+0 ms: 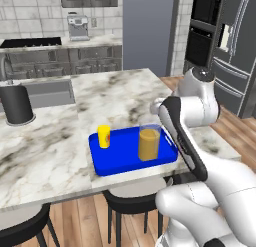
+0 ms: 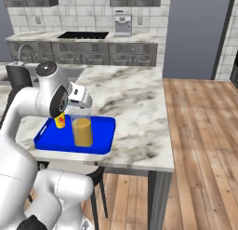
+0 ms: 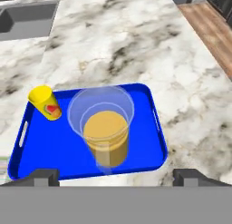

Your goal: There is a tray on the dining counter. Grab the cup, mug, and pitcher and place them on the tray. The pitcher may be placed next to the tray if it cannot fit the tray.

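While the blue tray (image 1: 102, 166) lies near the front edge of the dining counter (image 1: 50, 146), the cup (image 1: 104, 136) stands upright at its left end and the pitcher (image 1: 149, 143) stands upright toward its right, the two well apart. The left base view adds a black canister (image 1: 16, 104) far left on the counter, beside the inset sink (image 1: 47, 92). In the right base view the arm's wrist hides only the top of the cup (image 2: 59, 122), and the pitcher (image 2: 82, 130) stands just below the hand. Looking down from the hand view, the gripper (image 3: 117, 177) hangs above the pitcher (image 3: 105, 132), fingers (image 3: 45, 176) spread wide and grasping nothing; the cup's (image 3: 45, 102) red mark shows here, and the tray's (image 3: 154, 146) rim handles too.
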